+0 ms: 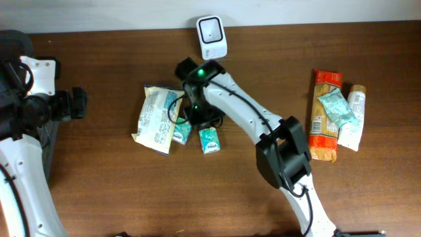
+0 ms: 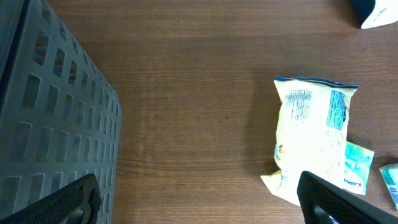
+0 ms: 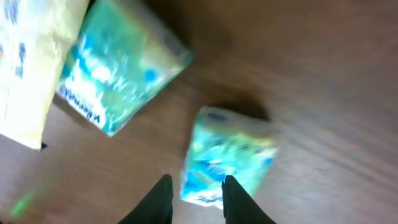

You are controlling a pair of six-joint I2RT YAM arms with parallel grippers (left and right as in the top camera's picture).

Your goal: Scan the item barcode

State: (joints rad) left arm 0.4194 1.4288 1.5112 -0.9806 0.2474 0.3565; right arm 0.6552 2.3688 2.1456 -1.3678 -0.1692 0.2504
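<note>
Two small green packets lie on the wooden table. One packet [image 1: 209,139] [image 3: 227,155] is below my right gripper [image 1: 199,117] [image 3: 196,199]. Its black fingers stand a little apart, open, with that packet's corner showing in the gap and past the right finger. The other green packet [image 1: 182,133] [image 3: 118,74] leans against a pale yellow bag [image 1: 156,118] [image 2: 314,140]. A white barcode scanner [image 1: 212,37] stands at the table's back edge. My left gripper [image 1: 79,103] [image 2: 199,205] is wide open over bare wood, left of the yellow bag, holding nothing.
An orange packet [image 1: 325,115], a green sachet [image 1: 337,108] and a white tube [image 1: 355,118] lie together at the right. A dark grey slotted basket [image 2: 50,124] sits at the left edge beside the left arm.
</note>
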